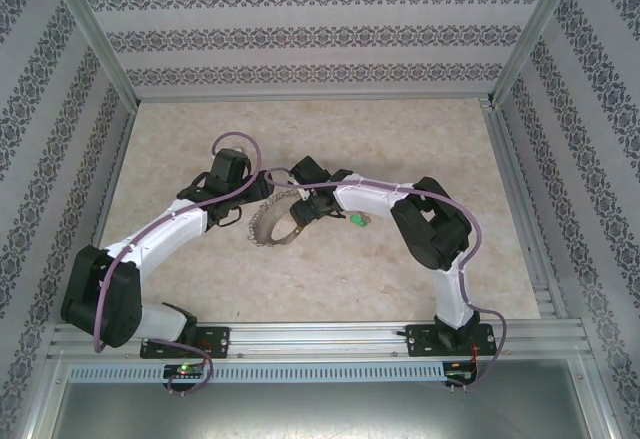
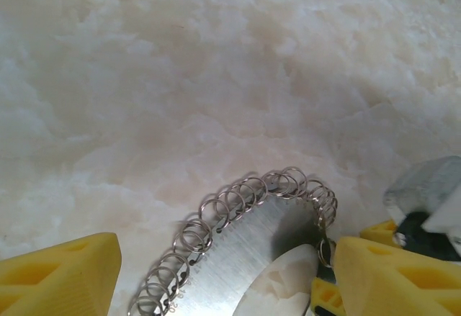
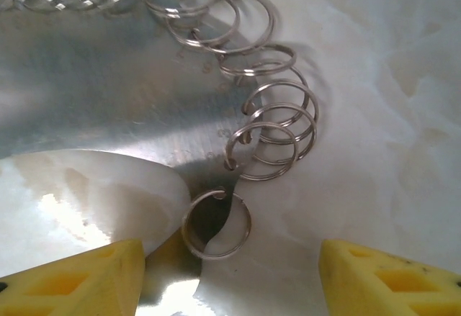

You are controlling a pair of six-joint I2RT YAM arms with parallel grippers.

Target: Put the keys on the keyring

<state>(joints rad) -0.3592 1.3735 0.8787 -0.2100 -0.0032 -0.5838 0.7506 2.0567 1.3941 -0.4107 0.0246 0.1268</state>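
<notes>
Finding: the keyring (image 1: pixel 272 223) lies on the bench (image 1: pixel 400 129) between my two arms. It is a flat silvery band shaped as a loop, with many small split rings (image 3: pixel 277 111) strung along its edge.

As to the left tool (image 2: pixel 227 258), its fingers are spread wide and held well above the bench, short of the band, without touching it as far as I can see. The right tool (image 3: pixel 232 251) is likewise wide and holds nothing; one small ring (image 3: pixel 216 224) lies between its fingers. I judge both are posed this way to take the loop from opposite sides, one to steady it and the other to work a ring open.

The key (image 1: pixel 357 221), green-headed, rests on the bench just right of the loop, beside the right forearm, apart from the loop and not gripped.

Assessment: threading not begun.

Risk: the band looks stiff and may slide if pinched from one side only.
</notes>
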